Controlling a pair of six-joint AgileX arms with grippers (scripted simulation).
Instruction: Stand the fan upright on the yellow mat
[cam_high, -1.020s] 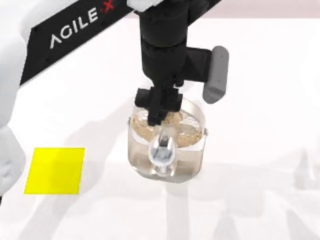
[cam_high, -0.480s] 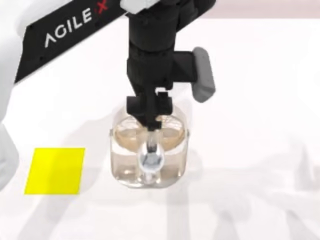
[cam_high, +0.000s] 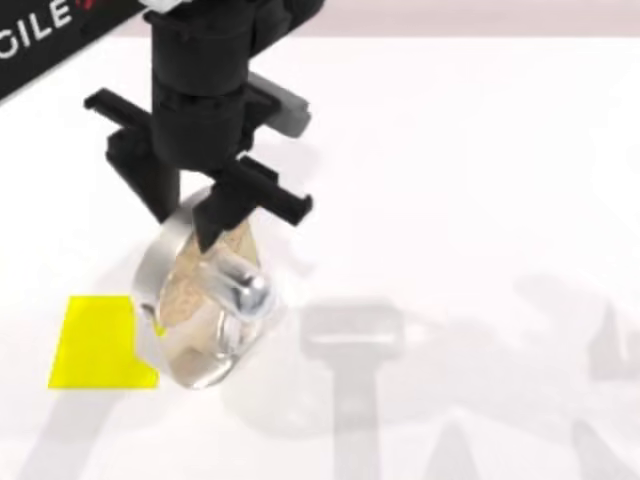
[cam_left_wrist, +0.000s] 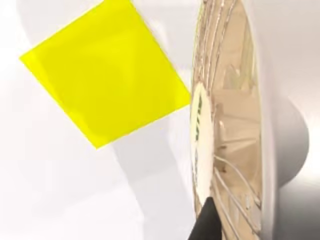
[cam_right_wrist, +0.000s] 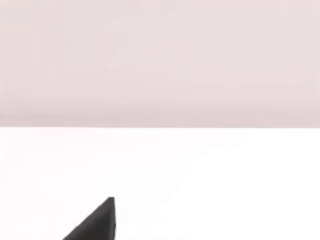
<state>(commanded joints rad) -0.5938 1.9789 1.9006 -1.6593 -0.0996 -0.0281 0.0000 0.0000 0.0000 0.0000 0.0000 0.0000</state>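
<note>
Fan (cam_high: 205, 310) has been carried left across the table (cam_high: 480, 200) from its earlier central spot; left hand (cam_high: 185, 225) grips its ring, tilted, overlapping the yellow mat (cam_high: 95, 340) edge. Placement not complete. Right hand unseen.

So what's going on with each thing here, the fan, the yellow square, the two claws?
Fan: held in the left claw, tilted, its edge overlapping the mat's right side in the top view; not yet standing on it.
Mat: flat on the table, mostly uncovered.
Left claw: shut on the fan's ring, beside the mat.
Right claw: only a dark fingertip shows in its own view, over bare table; grip unclear.
</note>
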